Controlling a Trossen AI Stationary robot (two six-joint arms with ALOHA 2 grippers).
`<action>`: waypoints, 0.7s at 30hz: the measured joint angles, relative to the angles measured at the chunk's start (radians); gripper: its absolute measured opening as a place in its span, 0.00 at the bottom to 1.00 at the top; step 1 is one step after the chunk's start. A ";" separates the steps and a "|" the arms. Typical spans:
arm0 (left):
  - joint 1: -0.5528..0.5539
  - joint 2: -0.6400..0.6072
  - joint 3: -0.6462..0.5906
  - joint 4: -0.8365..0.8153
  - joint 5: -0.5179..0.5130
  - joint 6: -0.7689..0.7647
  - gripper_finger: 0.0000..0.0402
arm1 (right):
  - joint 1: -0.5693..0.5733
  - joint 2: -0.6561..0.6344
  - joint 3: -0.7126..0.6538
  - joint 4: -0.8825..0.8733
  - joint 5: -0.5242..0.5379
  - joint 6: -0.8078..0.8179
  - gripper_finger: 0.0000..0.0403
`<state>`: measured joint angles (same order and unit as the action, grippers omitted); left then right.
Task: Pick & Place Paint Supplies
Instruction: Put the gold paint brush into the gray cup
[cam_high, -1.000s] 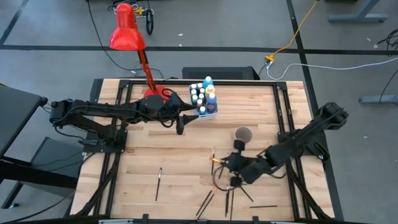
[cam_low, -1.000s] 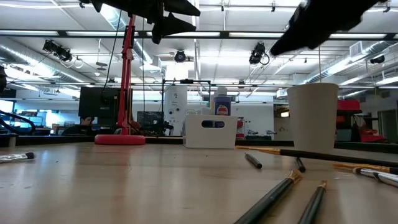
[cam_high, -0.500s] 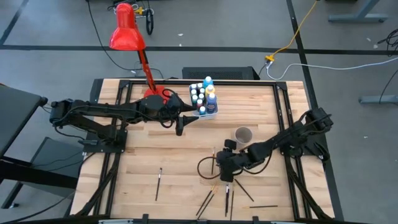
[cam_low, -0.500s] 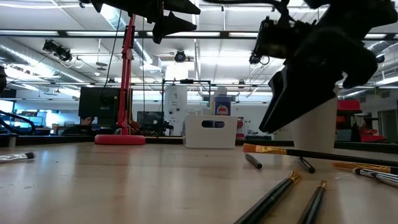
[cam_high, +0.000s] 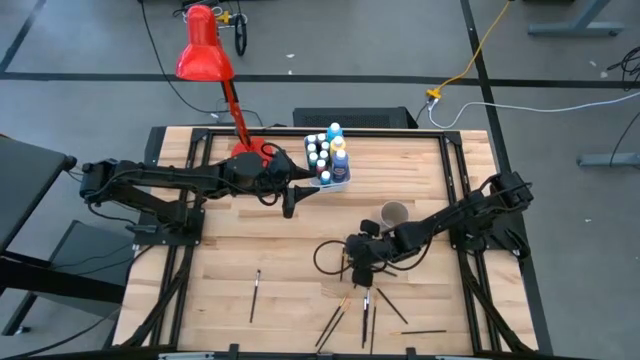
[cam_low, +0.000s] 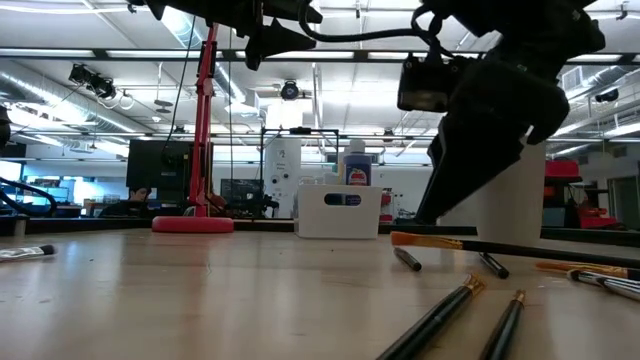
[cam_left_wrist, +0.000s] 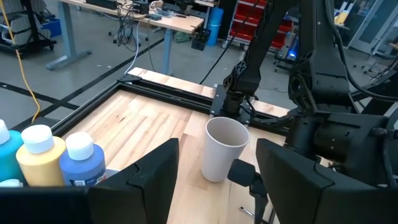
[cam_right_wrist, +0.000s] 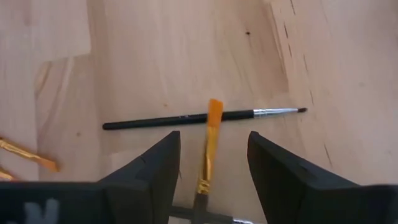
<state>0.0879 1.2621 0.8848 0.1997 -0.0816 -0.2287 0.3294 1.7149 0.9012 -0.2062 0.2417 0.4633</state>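
One red desk lamp stands at the table's far edge. One white rectangular tub is set just beside its base. One white paper cup stands upright near the middle of the wooden table.

The paint bottles are packed upright in the tub, all with white caps. From above they are too crowded for a sure count. In the left wrist view three are seen side by side: one teal, one yellow bottle and one blue bottle. A label is carried by the blue one, but its writing cannot be read.

One paintbrush lies alone on the left half of the table. The other brushes are scattered at the near edge, below the cup. At least six can be made out there, but an exact count is prevented by the right arm overhead.

The left gripper is held above the table beside the tub. Its fingers are about half open and nothing is grasped.

The right gripper is lowered over the scattered brushes, in front of the cup. Its fingers are parted. An orange-bristled brush lies on the wood between them, touched by neither. That brush is crossed by one black-handled brush with a silver ferrule. No brand or other writing can be read anywhere.
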 joint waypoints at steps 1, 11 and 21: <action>0.000 0.000 0.000 0.000 0.000 0.000 0.56 | 0.000 0.000 0.000 0.006 0.000 -0.001 0.45; 0.000 0.000 0.000 0.000 0.000 0.000 0.56 | -0.033 0.069 0.001 0.006 -0.075 -0.039 0.45; 0.000 0.000 0.000 0.001 0.000 0.005 0.56 | -0.062 0.087 0.003 0.006 -0.098 -0.062 0.36</action>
<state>0.0880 1.2621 0.8849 0.2004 -0.0814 -0.2241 0.2675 1.8015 0.9038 -0.1999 0.1439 0.4011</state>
